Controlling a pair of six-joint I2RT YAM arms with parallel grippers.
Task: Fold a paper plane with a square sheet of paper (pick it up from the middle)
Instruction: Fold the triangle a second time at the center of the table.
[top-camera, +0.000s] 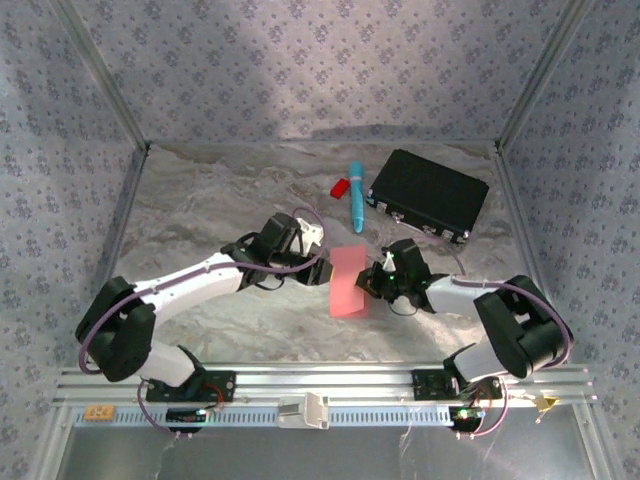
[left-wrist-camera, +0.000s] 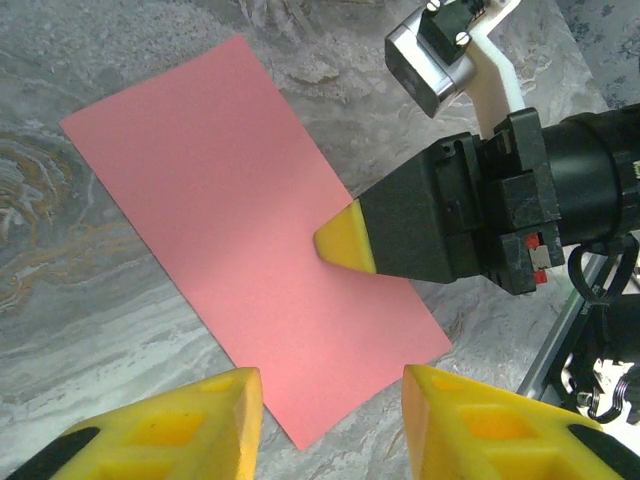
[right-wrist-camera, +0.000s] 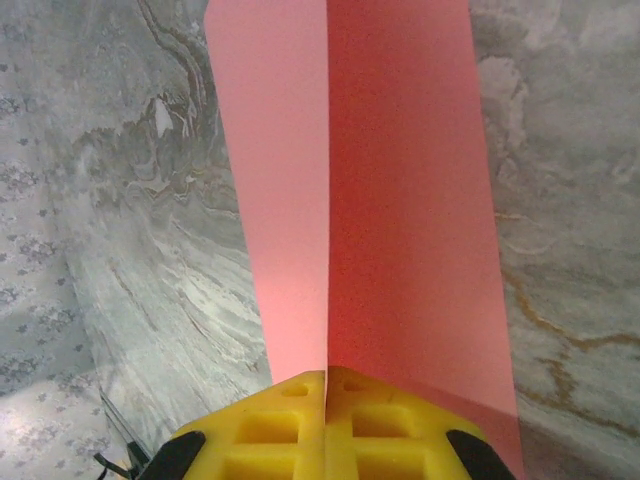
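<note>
The square sheet of paper (top-camera: 348, 281) is lying halved on the counter (left-wrist-camera: 90, 300) between the arms, and while the right gripper (left-wrist-camera: 338, 240), jaws shut, is pinning one long edge, the left gripper (left-wrist-camera: 332, 392), jaws partly apart and empty, should be creasing gently without dragging it.

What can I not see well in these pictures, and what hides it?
Top view: the right tool overlaps the right edge of the pink-red folded paper sheet; grip or mere press is too small to tell.
Right wrist view: its shut yellow fingers hide the sheet's near end; the top edge cuts off the far end.
Left wrist view: the bottom edge cuts off the left tool.
</note>
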